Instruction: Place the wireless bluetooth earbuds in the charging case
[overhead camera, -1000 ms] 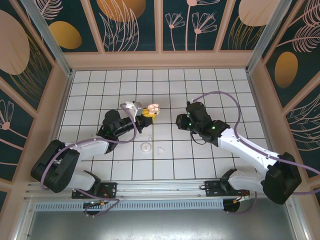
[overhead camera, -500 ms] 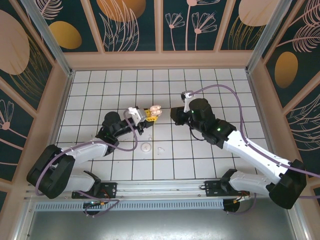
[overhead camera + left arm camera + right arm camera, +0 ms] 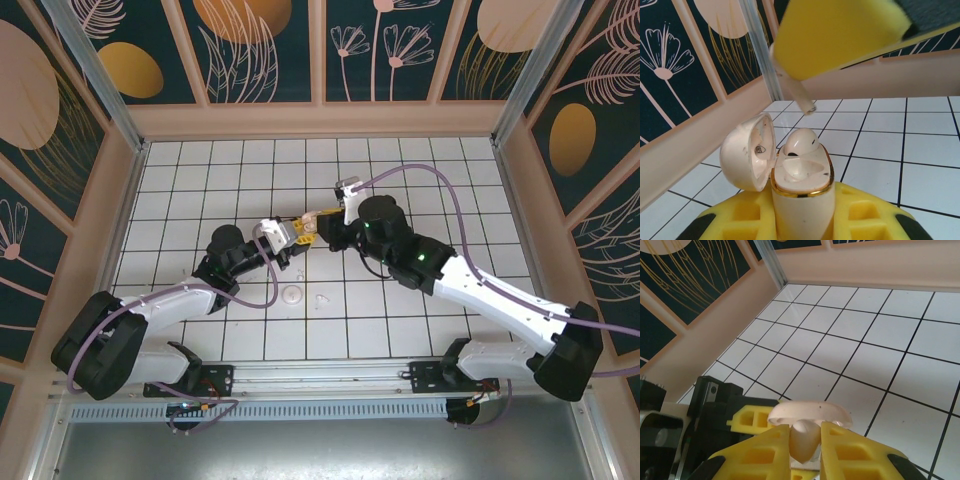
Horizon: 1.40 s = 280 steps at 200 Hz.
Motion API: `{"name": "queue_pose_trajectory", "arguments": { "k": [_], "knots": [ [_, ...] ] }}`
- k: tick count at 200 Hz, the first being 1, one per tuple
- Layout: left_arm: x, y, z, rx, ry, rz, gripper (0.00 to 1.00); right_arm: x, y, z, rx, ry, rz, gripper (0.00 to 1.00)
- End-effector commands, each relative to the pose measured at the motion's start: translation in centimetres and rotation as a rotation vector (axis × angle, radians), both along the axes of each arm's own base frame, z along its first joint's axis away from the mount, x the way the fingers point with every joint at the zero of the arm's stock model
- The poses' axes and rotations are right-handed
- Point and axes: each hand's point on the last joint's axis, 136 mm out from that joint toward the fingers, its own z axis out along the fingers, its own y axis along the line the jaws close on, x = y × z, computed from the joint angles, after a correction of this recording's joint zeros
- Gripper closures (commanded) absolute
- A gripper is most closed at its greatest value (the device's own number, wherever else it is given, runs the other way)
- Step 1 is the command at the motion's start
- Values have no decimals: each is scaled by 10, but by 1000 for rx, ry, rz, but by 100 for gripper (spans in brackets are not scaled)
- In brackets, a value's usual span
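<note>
Reaching leftward over the last second, the right arm has brought the right gripper [image 3: 805, 435] from well apart to directly above the left one, which has barely shifted. That puts the task at the insertion itself.

Nearest the arm bases, a white disc [image 3: 291, 293] lies flat on the tiled floor [image 3: 400, 170], with a pale speck just to its right that is too small to name.

Farther in, the left gripper [image 3: 802, 217] is clamped tight on the charging case [image 3: 802, 200] and holds it upright. The lid [image 3: 746, 152] is swung open to the left. A seated earbud [image 3: 801, 142] already fills one socket, and the other socket is bare.

Just above, the right gripper's closed fingers pinch the second earbud [image 3: 804, 444]. Its stem points down at the case and is not yet touching.

From the left wrist view the stem seems to hang nearer the filled socket. I judge it needs a small shift toward the bare socket before it is lowered, though depth is hard to read here.

Beyond both stands the patterned far wall [image 3: 270, 50].
</note>
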Motion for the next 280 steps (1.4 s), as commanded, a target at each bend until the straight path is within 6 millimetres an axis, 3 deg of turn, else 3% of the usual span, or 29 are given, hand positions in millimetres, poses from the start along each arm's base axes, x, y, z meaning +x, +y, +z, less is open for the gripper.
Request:
{"name": "queue_pose_trajectory", "arguments": {
  "k": [1, 50, 106, 154, 218, 280],
  "knots": [
    [-2, -2, 25, -54, -51, -6, 88, 5, 9, 20, 42, -65, 2, 82],
    [-2, 0, 31, -90, -66, 8, 88, 2, 10, 19, 65, -57, 17, 82],
    [-4, 7, 33, -86, -162, 69, 89, -12, -9, 44, 163, -98, 9, 82],
    [-7, 8, 35, -34, -254, 99, 89, -19, -20, 45, 202, -90, -5, 81],
    [-9, 6, 39, -37, -238, 96, 88, -22, -7, 48, 226, -69, 47, 81],
    [-19, 8, 51, -191, -134, 54, 88, -20, -4, 51, 212, -89, 56, 81]
  ]
}}
